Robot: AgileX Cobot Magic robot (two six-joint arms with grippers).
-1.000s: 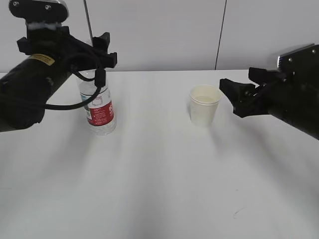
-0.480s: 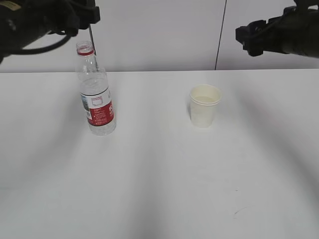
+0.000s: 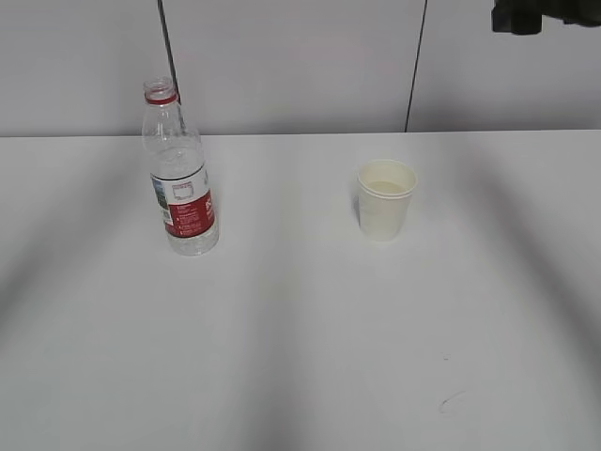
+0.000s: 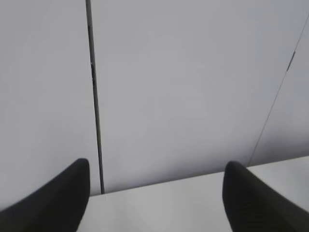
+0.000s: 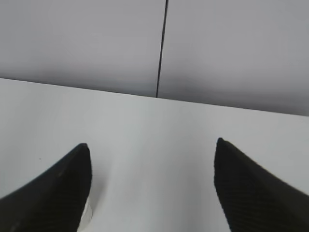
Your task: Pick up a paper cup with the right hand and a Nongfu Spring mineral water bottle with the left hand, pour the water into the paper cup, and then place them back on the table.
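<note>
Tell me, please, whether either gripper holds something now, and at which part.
Nothing is held. Both the left gripper and right gripper are open and empty; bottle and paper cup stand alone.

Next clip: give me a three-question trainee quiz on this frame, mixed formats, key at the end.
1. True or false: the Nongfu Spring mineral water bottle is lying on its side.
2. Multiple choice: the paper cup is A) held in a gripper, B) standing free on the table, C) tipped over.
3. Fill in: in both wrist views, the right gripper and the left gripper have their fingers spread ____ with nothing between them.

Key: 1 false; 2 B; 3 apart.
</note>
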